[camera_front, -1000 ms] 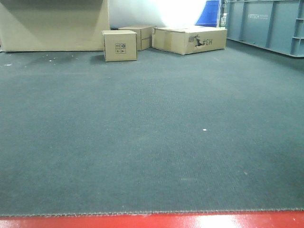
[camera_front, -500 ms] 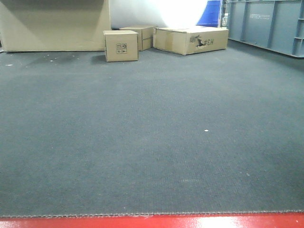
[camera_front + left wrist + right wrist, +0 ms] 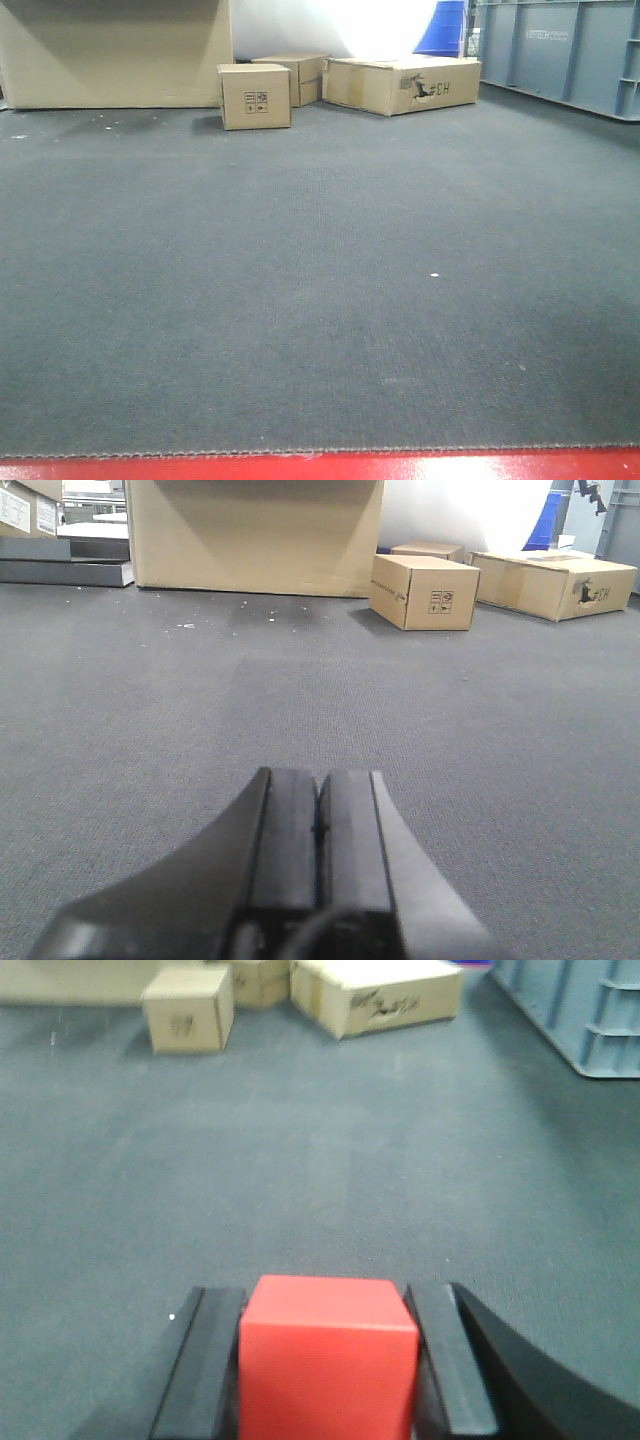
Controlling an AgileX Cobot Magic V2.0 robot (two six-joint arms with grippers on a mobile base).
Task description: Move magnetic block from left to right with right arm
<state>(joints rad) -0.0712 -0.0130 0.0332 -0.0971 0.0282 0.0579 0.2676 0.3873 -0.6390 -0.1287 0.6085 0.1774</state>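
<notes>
Small bright-red cube [image 3: 328, 1355] between the right gripper [image 3: 325, 1360] jaws, tan cardboard boxes [image 3: 255, 95] far behind on grey carpet floor [image 3: 320, 280]

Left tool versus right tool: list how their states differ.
The left tool is shut with its fingers pressed together and nothing between them; the right tool is spread around the magnetic block, a finger at each side. The left tool points over bare carpet; the block fills the right tool's foreground. Both have black fingers.
</notes>
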